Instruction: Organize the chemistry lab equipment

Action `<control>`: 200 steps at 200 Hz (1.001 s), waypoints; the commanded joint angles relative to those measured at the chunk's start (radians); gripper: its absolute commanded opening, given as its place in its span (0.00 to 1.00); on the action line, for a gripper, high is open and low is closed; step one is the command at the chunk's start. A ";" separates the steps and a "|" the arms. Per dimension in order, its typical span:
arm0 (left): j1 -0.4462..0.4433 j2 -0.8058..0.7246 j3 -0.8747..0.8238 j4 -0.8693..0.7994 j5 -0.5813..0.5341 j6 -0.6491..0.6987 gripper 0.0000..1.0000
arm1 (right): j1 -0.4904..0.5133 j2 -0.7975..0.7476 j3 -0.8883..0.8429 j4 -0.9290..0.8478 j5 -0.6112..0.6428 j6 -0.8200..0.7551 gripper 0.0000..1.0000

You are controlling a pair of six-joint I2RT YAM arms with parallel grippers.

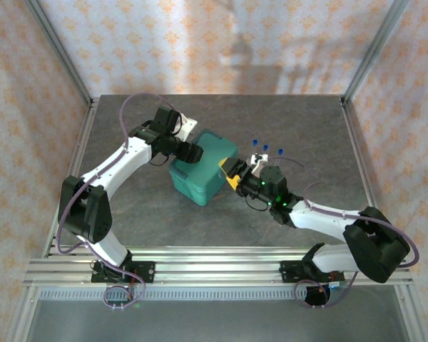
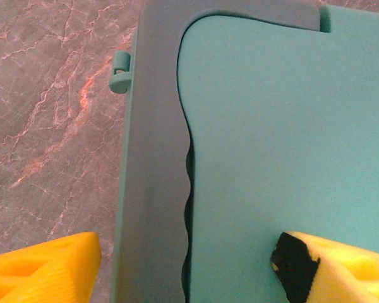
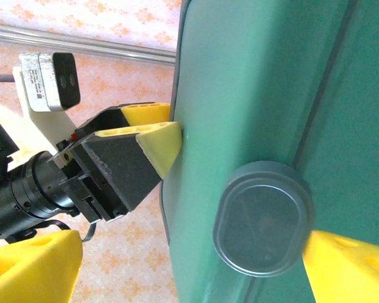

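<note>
Teal plastic sits at the middle of the scene: a closed case (image 1: 202,171) rests on the grey, stone-patterned table (image 1: 307,121), and both arms reach in to it from opposite sides.

The left end effector (image 1: 192,152) is at the case's far-left edge. Seen from the left wrist, its two yellow fingers stand well apart. One hangs over the bare table just beside the case wall, and the other hangs over the lid. A small teal tab (image 2: 120,71) sticks out of that wall. From the right wrist, one yellow fingertip of this end effector touches the rim of the case.

The right end effector (image 1: 232,175) is at the case's right side. Its fingers are also spread wide, with the side of the case between them. A grey oval knob (image 3: 262,218) on that side sits just beside one fingertip. The pictures do not show whether either finger presses on the plastic, and nothing is clamped in either end effector.

Three blue-capped test tubes (image 1: 266,149) stand upright to the right of the case, just beyond the right end effector and clear of the case itself. Whatever holds them is too small to make out.
</note>
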 commanded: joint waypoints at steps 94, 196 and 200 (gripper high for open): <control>-0.018 0.053 -0.053 -0.089 -0.019 0.007 0.77 | -0.008 0.049 -0.033 0.043 0.015 0.015 0.66; -0.018 0.056 -0.055 -0.086 -0.014 0.009 0.77 | -0.009 0.074 -0.043 0.042 0.023 0.020 0.60; -0.018 0.056 -0.056 -0.087 -0.014 0.010 0.77 | -0.008 0.076 -0.041 0.042 0.022 0.020 0.60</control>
